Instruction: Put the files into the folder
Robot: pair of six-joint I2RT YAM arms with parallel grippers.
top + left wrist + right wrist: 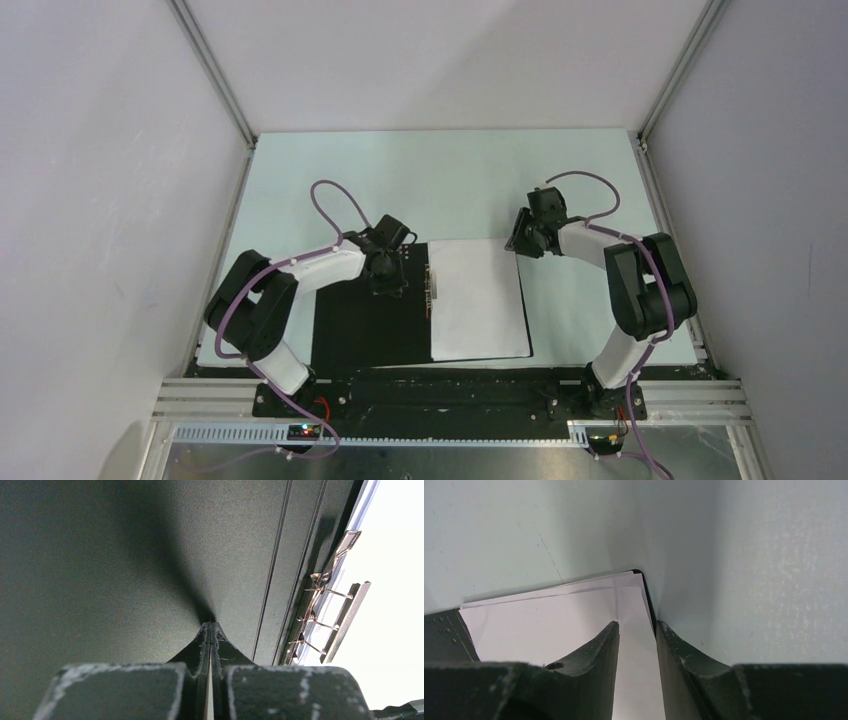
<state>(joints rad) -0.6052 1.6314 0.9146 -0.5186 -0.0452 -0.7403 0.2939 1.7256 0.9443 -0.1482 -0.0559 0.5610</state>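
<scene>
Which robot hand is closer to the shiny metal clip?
Left. The left gripper is on the black folder just beside the metal clip; the right gripper is at the files' far corner.

Right of the left gripper [211, 626], the way is barred by the raised metal clip [320, 611]; to its left, only the flat black folder [100, 580] is met. Beyond and right of the right gripper [636, 627], bare table [774, 555] is left open; flat sheets [539, 625] lie beneath it.

Left fingers [196, 655] are closed, right fingers [596, 652] slightly parted.
</scene>
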